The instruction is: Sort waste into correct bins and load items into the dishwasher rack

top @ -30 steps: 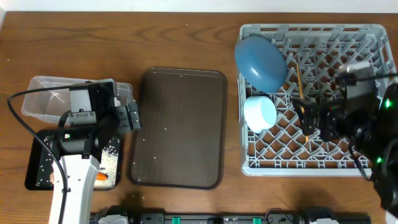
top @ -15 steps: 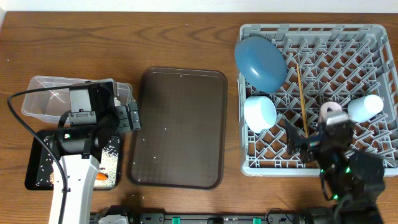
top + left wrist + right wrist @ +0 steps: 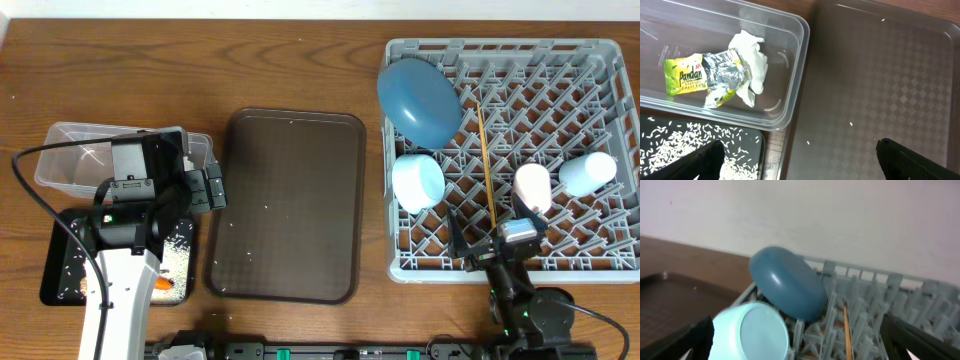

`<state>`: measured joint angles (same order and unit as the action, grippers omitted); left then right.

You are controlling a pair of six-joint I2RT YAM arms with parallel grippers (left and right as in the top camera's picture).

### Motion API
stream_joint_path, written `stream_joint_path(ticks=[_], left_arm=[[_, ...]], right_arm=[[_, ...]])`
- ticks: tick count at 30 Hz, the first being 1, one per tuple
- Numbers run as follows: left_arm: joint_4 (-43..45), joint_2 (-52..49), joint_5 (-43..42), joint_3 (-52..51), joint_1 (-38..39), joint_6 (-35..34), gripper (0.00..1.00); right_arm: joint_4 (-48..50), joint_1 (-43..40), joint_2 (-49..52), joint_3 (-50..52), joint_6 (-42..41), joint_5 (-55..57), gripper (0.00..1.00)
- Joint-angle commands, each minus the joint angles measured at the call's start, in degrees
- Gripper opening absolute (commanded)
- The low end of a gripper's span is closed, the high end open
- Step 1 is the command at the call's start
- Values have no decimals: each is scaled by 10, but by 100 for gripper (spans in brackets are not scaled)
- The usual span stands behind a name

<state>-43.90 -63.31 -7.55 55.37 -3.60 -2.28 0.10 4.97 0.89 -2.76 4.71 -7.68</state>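
Note:
The grey dishwasher rack [image 3: 610, 60] holds the blue plate [image 3: 420, 98] on edge, the white-and-pale-blue bowl [image 3: 418, 180], the chopsticks [image 3: 486, 165], the pink cup [image 3: 533, 186] and the light blue cup [image 3: 588, 172]. My right gripper [image 3: 495, 240] hangs open and empty at the rack's front edge; its wrist view shows the plate [image 3: 787, 287], bowl [image 3: 752, 332] and chopsticks [image 3: 846, 330]. The clear tub [image 3: 800, 65] contains the wrapper [image 3: 705, 75] and tissue [image 3: 752, 60]. Rice [image 3: 180, 250] and the carrot [image 3: 163, 285] lie in the black tray [image 3: 60, 270]. My left gripper [image 3: 214, 189] is open and empty beside the tub.
The dark brown serving tray [image 3: 290, 205] lies between the bins and the rack, with a few stray rice grains [image 3: 850, 123] on it. My left arm covers part of the tub and the black tray. Bare wooden table runs along the back.
My right arm has pulled back from over the rack to its front edge, uncovering the pink and light blue cups. The left arm has not moved.

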Motion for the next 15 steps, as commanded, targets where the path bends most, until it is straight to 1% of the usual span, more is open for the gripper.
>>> stream_joint_path(ticks=[1, 7, 13, 15], left_arm=[[-2, 1, -2, 11, 0, 8, 98], [-2, 1, -2, 11, 0, 8, 98], [-2, 1, -2, 11, 0, 8, 98], [-2, 1, -2, 11, 0, 8, 98]], right_arm=[[26, 2, -6, 25, 5, -3, 99], [21, 2, -6, 24, 5, -3, 99], [-38, 2, -5, 24, 5, -2, 99], [-37, 2, -4, 24, 5, -2, 99]])
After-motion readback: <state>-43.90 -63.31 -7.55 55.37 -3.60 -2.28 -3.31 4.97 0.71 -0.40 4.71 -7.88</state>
